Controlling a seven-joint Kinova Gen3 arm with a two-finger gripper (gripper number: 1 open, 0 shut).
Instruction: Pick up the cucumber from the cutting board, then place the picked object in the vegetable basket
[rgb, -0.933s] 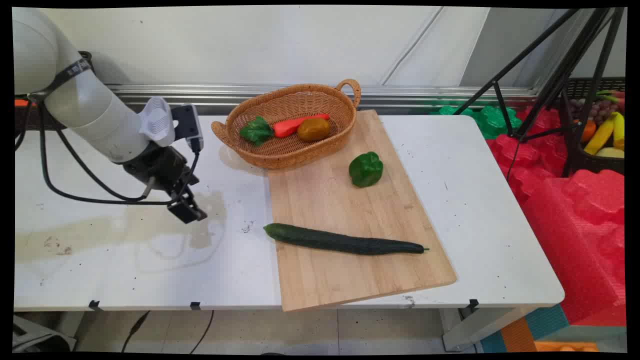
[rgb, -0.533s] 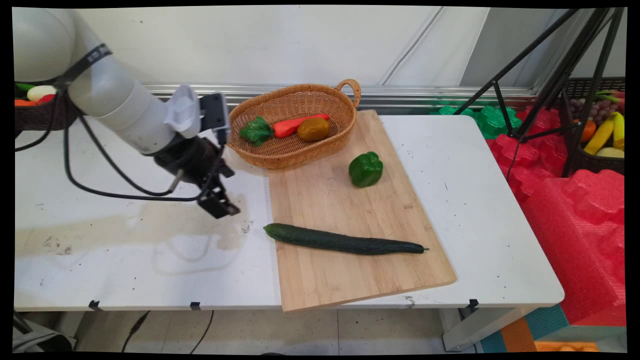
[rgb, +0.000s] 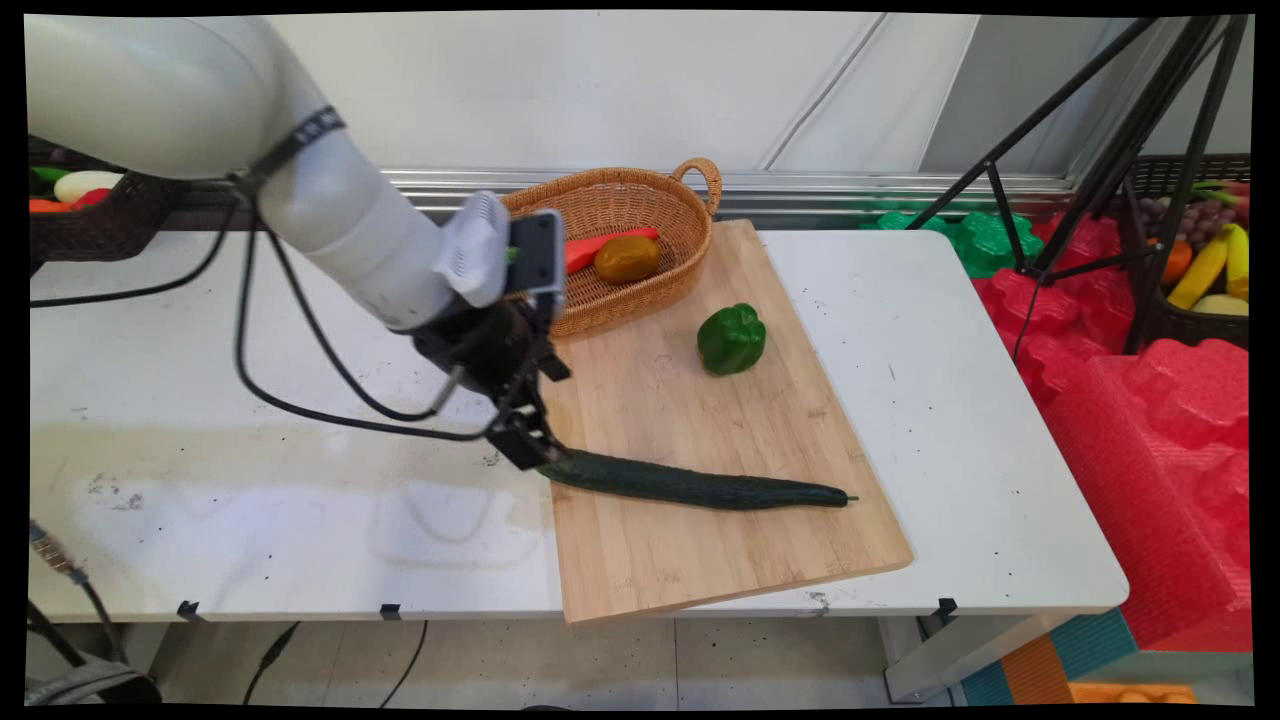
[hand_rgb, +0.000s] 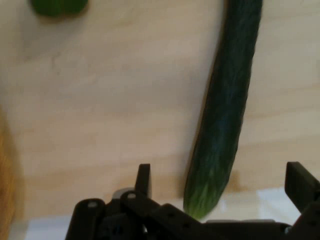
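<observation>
Black claw (rgb: 527, 447) well above the left edge of the cutting board (rgb: 700, 540), over the blunt end of the cucumber (rgb: 700, 487). Spread wide in the hand view (hand_rgb: 220, 187): one fingertip (hand_rgb: 143, 178) to one side of the cucumber's (hand_rgb: 225, 120) tip, the other (hand_rgb: 300, 182) well off to the other side, the tip lying in the gap nearer the first. Nothing pinched; no clear contact between fingers and cucumber, though whether the linkage brushes the tip cannot be told.

Cucumber flat on the cutting board (hand_rgb: 110, 110), lengthwise across its near half, blunt end at the board's left edge, thin stem end toward the board's right side. Green bell pepper (rgb: 732, 339) farther back on the same board, well apart from the cucumber; only a sliver of it (hand_rgb: 59, 6) at the top edge of the hand view.

Wicker basket (rgb: 640, 215) at the board's far-left corner, overlapping it, partly hidden behind the wrist; inside, a red-orange carrot-like piece (rgb: 590, 248) and a brownish potato (rgb: 627, 258) just beside it.

White table (rgb: 950, 400) under the board.
</observation>
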